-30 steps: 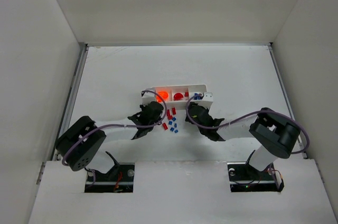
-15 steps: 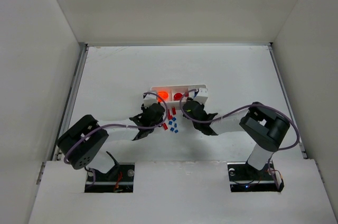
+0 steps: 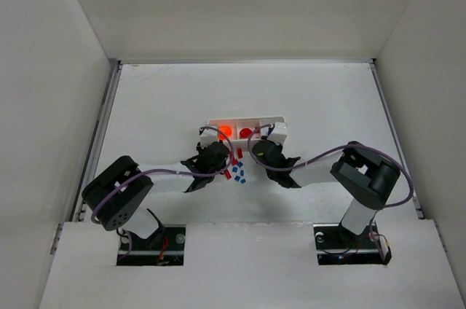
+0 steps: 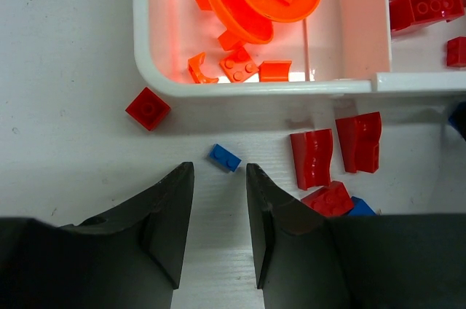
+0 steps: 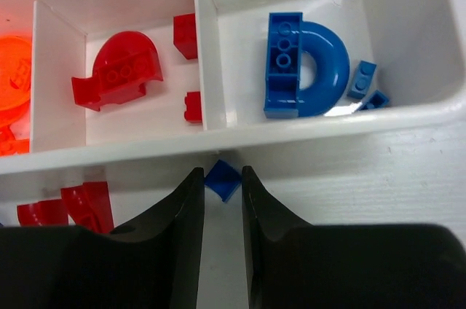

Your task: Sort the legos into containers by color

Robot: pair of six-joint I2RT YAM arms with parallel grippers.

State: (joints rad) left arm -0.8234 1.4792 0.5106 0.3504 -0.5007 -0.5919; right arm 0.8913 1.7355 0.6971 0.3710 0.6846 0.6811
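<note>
1. White desk inside white walls; white three-compartment plastic tray sits mid-desk.
2. Left claw released; small blue plastic brick lies just beyond its tips.
3. Right claw flanks blue square plastic piece beside the tray's near wall; cannot tell if gripped.

**Blue brick caught at the tray wall**

My right tool pinches a small blue brick between its tips, just in front of the white tray's near wall. I see a blue arch in the right compartment, red pieces in the middle and orange at the left.
</note>
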